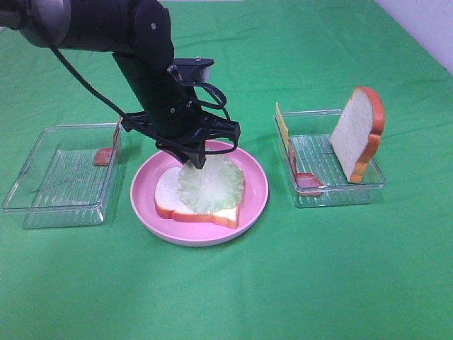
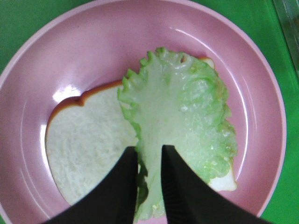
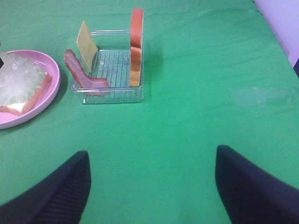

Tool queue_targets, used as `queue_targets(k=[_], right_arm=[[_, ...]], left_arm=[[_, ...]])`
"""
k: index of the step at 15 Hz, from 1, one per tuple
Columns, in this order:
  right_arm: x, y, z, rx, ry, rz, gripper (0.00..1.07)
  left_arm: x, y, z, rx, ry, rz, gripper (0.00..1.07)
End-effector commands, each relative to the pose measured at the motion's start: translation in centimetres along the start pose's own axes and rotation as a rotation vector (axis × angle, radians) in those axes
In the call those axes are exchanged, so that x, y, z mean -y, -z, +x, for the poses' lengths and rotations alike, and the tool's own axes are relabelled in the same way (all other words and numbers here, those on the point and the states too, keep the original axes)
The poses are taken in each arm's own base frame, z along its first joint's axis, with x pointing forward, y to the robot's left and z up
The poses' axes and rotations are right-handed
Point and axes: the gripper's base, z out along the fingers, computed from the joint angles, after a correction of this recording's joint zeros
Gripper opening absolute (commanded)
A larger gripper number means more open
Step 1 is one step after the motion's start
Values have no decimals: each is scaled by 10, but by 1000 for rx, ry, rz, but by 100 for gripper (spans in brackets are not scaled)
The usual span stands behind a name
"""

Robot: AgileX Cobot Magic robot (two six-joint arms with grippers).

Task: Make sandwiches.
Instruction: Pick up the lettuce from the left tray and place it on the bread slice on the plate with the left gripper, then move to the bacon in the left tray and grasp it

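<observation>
A bread slice (image 1: 166,195) lies flat on the round pink plate (image 1: 256,191) with a pale green lettuce leaf (image 1: 212,185) on top. My left gripper (image 1: 197,161) hangs over the plate, shut on the leaf's edge. In the left wrist view, the gripper (image 2: 149,161) pinches the lettuce (image 2: 182,116), which lies over the bread (image 2: 88,149). My right gripper (image 3: 152,186) is open and empty over bare cloth. It is out of the high view. A second bread slice (image 1: 357,134) stands upright in the right tray (image 1: 333,197), with a cheese square (image 1: 282,124) and a bacon strip (image 1: 308,180).
A clear tray (image 1: 56,177) at the left holds one bacon piece (image 1: 106,154) against its right wall. The right wrist view shows the right tray (image 3: 112,70), cheese (image 3: 86,39), bacon (image 3: 81,72), upright bread (image 3: 136,46) and plate (image 3: 28,114). Green cloth covers the table.
</observation>
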Motion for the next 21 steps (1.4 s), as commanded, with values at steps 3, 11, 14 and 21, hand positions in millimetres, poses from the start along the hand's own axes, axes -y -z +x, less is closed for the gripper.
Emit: queue_targets(k=[3,11,14,21], right_arm=[[0,1,1,20,0,8,71],[0,1,1,19,1,10,71],[0,1,1,20,0,8,71],[0,1,1,20,0,8,71]], left_arm=[[0,5,1,-1,-21,-26,58],[-7,60,-17,62,4,-133,74],[-30,84,-28,20,80,-174,74],[-90,71,-38,5,214,-246,74]])
